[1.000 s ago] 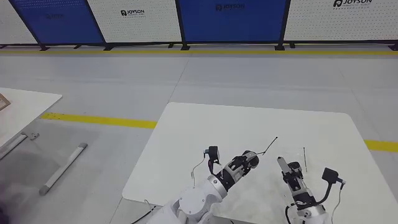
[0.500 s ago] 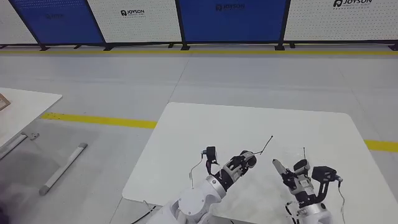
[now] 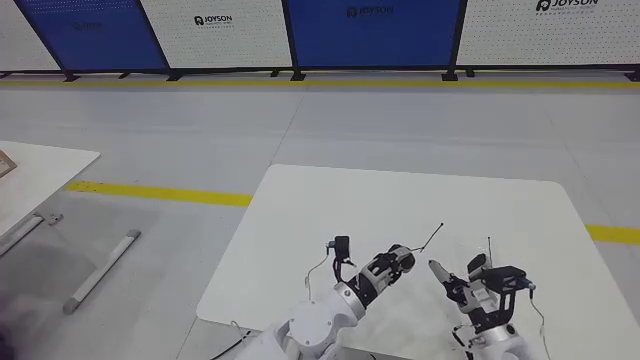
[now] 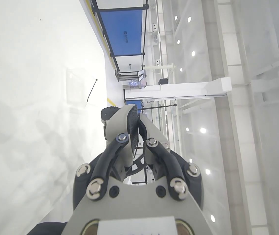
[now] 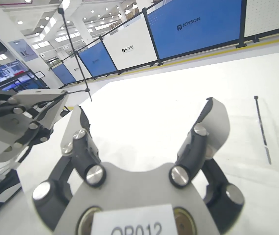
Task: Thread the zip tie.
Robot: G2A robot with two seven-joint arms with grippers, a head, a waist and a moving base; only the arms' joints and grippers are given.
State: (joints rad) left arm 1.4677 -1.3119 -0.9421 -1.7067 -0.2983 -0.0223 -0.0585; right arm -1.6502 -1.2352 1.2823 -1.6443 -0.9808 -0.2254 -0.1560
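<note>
The left gripper (image 4: 137, 114) is pressing its fingers (image 4: 129, 125) together with no gap showing between the pads, and it is pinching one end of a thin black zip tie (image 4: 159, 107). A short piece of the zip tie is sticking out past the fingertips, and the long piece is going off from it at a sharp angle, clear of the worktop (image 4: 31, 74), with its small square head at the free end.

In the top view its long axis is slanting away from the robot and leaning toward the loose zip tie (image 3: 489, 250) (a second black one, lying flat on the worktop). In the right wrist view the held zip tie (image 5: 74, 52) is rising steeply with its head uppermost. Near its lower end a short dark piece is running across to the left gripper (image 5: 64, 93), and how the two join cannot be told.

The right gripper (image 5: 145, 103) is spreading its fingers (image 5: 216, 116) wide apart, and they are gripping nothing and touching nothing. In the top view the right gripper (image 3: 457, 265) is sitting between the held zip tie (image 3: 428, 234) and the loose zip tie, just beside the loose one but apart from it.

The loose zip tie (image 5: 261, 128) is lying with its long axis running from the robot's side of the worktop toward the far edge, head at the far end. The left gripper (image 3: 402, 253) is staying well apart from it.
</note>
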